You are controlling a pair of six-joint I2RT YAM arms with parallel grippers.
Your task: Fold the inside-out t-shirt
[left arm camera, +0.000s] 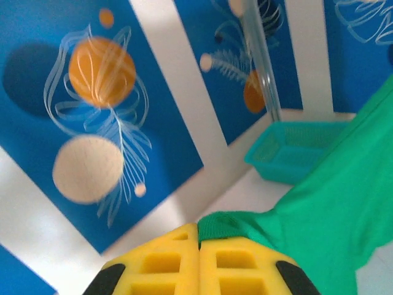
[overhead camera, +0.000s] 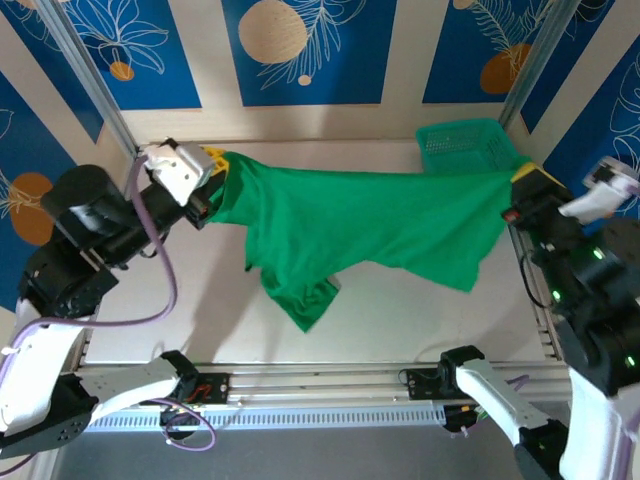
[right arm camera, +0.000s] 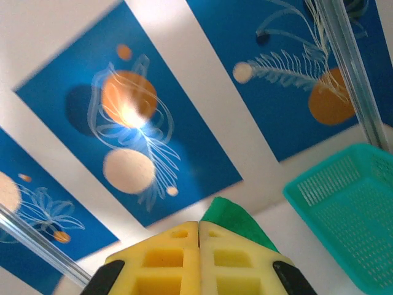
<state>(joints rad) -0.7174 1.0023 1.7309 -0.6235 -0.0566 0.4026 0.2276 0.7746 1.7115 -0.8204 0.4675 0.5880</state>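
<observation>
Nearest you, the worktop [overhead camera: 420, 330] lies bare under the shirt [overhead camera: 370, 220], whose loose lower part sags toward 7 o'clock. Whether its lowest corner touches the surface you cannot tell. Above that the cloth is strung out like a banner, its long axis running from 9 o'clock to 3 o'clock, one end in each arm. Your left jaws, at 9 o'clock, are closed tight on a bunched green edge, and the shirt falls away from them toward 3 o'clock. Your right jaws, at 3 o'clock, are likewise pinched shut on a small corner of cloth. Neither arm is nearer, since each has its own end. I judge the next move turns on lowering both together with that axis level. Farther back, at 1 o'clock, the basket [overhead camera: 465, 145] sits just behind the right end.
</observation>
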